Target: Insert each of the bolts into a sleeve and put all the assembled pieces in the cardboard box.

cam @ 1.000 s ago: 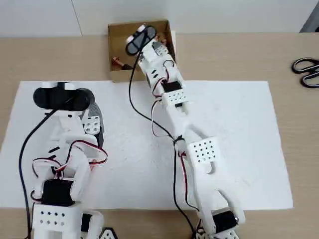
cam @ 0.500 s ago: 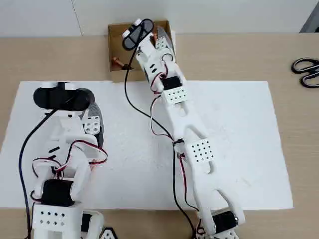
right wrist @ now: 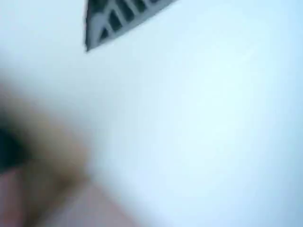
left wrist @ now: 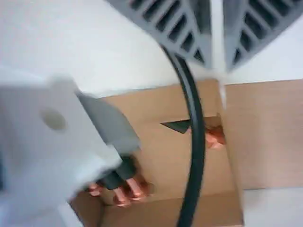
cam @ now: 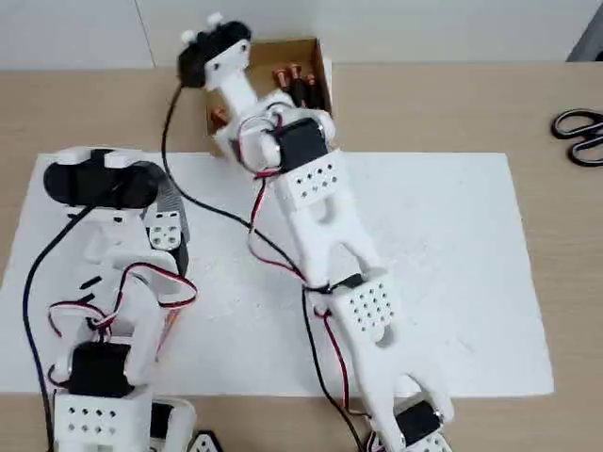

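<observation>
The cardboard box [cam: 212,68] sits on the table [cam: 424,104] at the far edge of a white sheet [cam: 452,245]. Inside it lie assembled pieces [cam: 288,74]: dark sleeves with copper bolt heads showing at their ends, bunched against one wall. In the left wrist view the same cluster [left wrist: 129,188] lies in a corner of the box [left wrist: 165,156], and one more copper piece [left wrist: 215,137] lies alone at the opposite wall.

The right claw [cam: 292,94] is down inside the box, just over the bunched pieces. One of its grey fingers [left wrist: 111,127] touches or nearly touches the dark sleeves. I cannot tell whether it is wide, narrow or holding anything.

The left claw [left wrist: 218,64] is over the white sheet, well short of the box and pointing toward it. It is narrow, with a thin slit between the ribbed fingers and nothing held. A black cable [left wrist: 194,156] crosses in front of the box.

Scissors [cam: 579,137] lie on the table far to the side of the box, past the right arm
</observation>
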